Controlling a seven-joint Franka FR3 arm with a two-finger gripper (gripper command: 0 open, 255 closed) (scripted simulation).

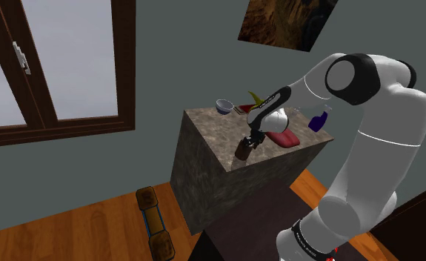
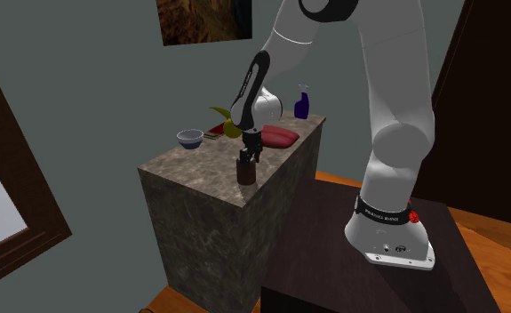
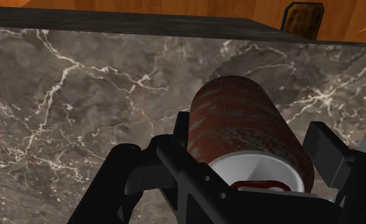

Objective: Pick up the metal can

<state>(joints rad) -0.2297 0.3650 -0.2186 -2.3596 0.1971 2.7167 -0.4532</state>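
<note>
Item: rust-brown can (image 1: 241,154), upright on marble bench (image 1: 204,130), 5 o'clock from bowl (image 1: 224,106) in shoulder view. Pincer (image 1: 246,145) straddles it; clenched or slack, cannot tell. Step: grasp. Next, likely: firm squeeze, straight lift.

No text can be read for certain. A black band (image 2: 382,216) around the foot of the white arm (image 2: 395,124) carries one line of small white lettering, too small to make out. In the shoulder view the band (image 1: 305,239) sits at about five o'clock of the picture, its letters equally unreadable. A dark strip (image 2: 247,84) along the forearm, at twelve o'clock from the rust-brown can (image 2: 244,171), bears tiny white marks that may be lettering. They are just as illegible in the shoulder view (image 1: 270,102).
</note>
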